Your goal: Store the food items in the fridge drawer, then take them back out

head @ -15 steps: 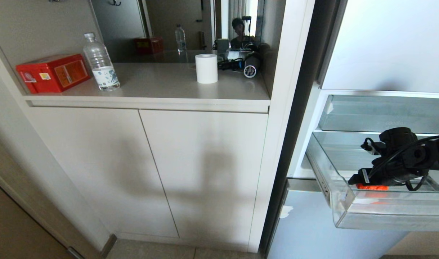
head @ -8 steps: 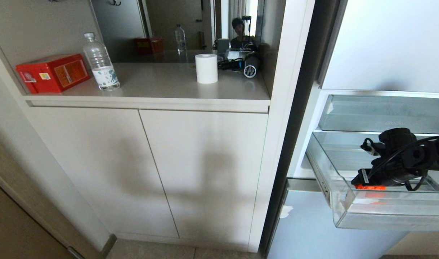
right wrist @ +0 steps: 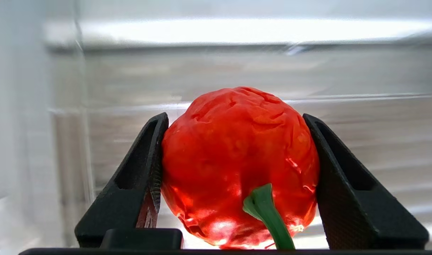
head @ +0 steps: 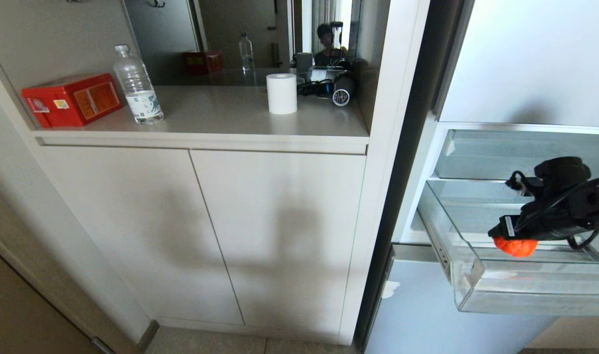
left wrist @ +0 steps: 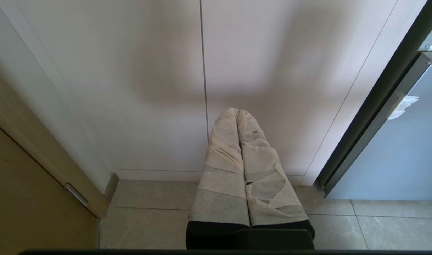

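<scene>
The right end effector is pinching the orange-red fruit, one black finger pressed to each side of it, and holds it clear above the open drawer, near the drawer's front edge and toward its left side as the head view shows it. Judging from this, the run looks to be in its second half: the fruit is being taken out of the drawer rather than put in, though the pictures alone cannot rule out the opposite. Either way the drawer is pulled out, so that step is done. The deeper red fruit shows in no view; it may lie in a part of the drawer hidden by the arm or outside the head view, and I cannot tell which. What seems left is carrying this fruit away from the fridge, dealing with the other one, and probably pushing the drawer shut. The fruit itself is round, glossy and orange-red, with a wrinkled, creased skin on top and a curved green stem pointing back toward the wrist camera. It fills nearly the whole gap between the fingers. The left end effector, its taped fingers pressed together and holding nothing, hangs parked low before the cabinet doors, above the floor.
</scene>
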Motion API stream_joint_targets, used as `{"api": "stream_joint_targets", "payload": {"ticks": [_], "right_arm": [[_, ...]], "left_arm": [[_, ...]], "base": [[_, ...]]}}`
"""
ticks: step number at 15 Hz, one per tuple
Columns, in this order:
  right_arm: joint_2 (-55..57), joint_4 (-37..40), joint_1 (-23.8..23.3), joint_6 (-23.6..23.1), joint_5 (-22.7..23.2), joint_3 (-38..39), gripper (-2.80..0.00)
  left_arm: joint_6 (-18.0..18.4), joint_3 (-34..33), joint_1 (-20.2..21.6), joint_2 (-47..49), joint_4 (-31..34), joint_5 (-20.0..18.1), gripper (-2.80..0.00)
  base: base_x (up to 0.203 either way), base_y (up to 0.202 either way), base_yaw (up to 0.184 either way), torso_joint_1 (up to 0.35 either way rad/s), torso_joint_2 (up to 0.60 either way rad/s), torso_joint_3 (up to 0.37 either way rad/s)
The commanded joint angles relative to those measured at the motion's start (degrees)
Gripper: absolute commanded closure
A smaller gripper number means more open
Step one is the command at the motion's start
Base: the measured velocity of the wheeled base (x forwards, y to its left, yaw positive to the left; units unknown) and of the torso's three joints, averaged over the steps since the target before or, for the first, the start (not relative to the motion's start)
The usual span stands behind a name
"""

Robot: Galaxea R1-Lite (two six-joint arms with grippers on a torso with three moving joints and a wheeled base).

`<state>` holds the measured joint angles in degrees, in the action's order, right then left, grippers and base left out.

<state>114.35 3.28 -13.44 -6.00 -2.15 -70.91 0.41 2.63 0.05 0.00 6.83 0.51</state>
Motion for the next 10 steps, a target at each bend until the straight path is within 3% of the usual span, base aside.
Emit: {"api": "stream_joint_targets", "payload": {"ticks": [1,4,7,10], "right_arm": [[-7.56,0.04,-1.09,-0.01,-0.08,0.37,0.0],[-15.39,0.02,-5.35,1.51,-0.33,1.15,0.0],[-23.07,0.01,-14.08,2.53,-4.67,1.67,0.0],[-30.32,-0.14,-24.41,2.77,-5.68,2.22,0.0]], "left_arm": [[0.02,0.0,0.04,0.09,0.03,0.02,0.0],[0.01,0.0,0.04,0.09,0.03,0.02,0.0],[0.02,0.0,0.04,0.09,0.03,0.02,0.0],[0.02,0.0,0.04,0.09,0.03,0.02,0.0]], "base": [[0.0,0.0,0.0,0.0,0.0,0.0],[0.0,0.0,0.0,0.0,0.0,0.0],[0.0,0.0,0.0,0.0,0.0,0.0],[0.0,0.0,0.0,0.0,0.0,0.0]]}}
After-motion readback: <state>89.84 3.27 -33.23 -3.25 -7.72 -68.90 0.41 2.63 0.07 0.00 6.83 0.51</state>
